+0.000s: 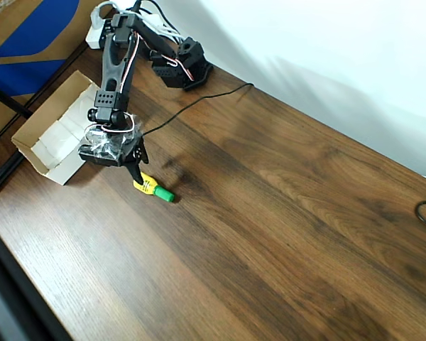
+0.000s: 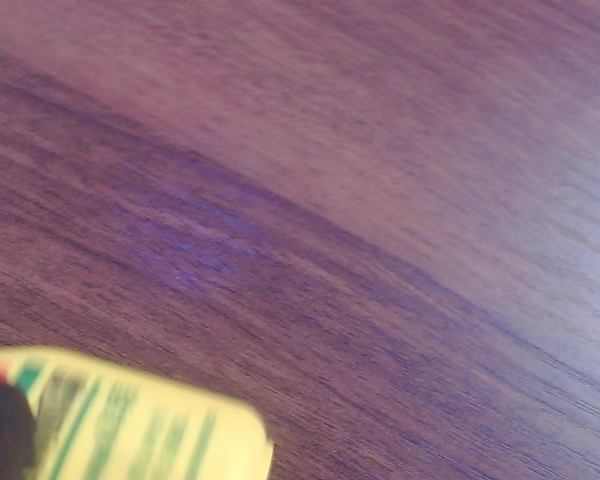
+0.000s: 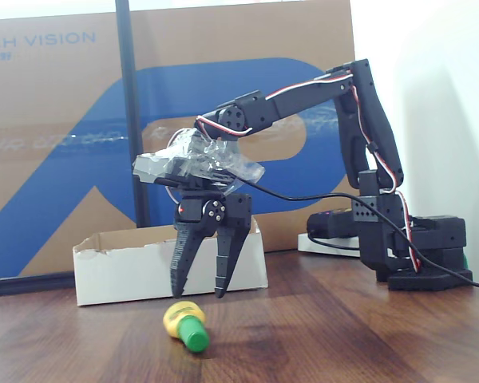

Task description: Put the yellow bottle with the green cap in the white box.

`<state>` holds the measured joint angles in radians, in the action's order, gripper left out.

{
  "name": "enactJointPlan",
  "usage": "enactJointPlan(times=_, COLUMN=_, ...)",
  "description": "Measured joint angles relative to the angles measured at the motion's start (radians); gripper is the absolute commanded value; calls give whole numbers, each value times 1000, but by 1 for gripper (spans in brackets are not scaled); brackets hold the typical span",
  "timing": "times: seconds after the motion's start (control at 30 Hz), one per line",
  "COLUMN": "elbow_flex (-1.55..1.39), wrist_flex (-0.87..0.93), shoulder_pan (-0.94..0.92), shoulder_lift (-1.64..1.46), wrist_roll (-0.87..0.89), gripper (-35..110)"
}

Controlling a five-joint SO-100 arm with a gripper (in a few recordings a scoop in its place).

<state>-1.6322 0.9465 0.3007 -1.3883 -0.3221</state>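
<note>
Black two-finger gripper (image 3: 199, 294) is hanging open right above the tiny yellow plastic bottle with green cap (image 3: 185, 324), lying flat, cap pointing toward lower right in the fixed view.

yellow bottle (image 3: 179, 318) w/ dark print, green cap (image 3: 195, 334). white box (image 3: 144, 270), brown raw edges. black gripper (image 3: 200, 289). dark brown wood-grain table (image 1: 284, 234). brown cardboard (image 3: 56, 120) w/ blue shapes, blue lettering.
</note>
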Motion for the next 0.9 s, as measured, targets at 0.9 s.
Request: enactJointPlan(times=0.9, elbow_flex=54, wrist_flex=-15, shoulder_pan=-3, shoulder_lift=115, wrist_roll=-14, gripper=32)
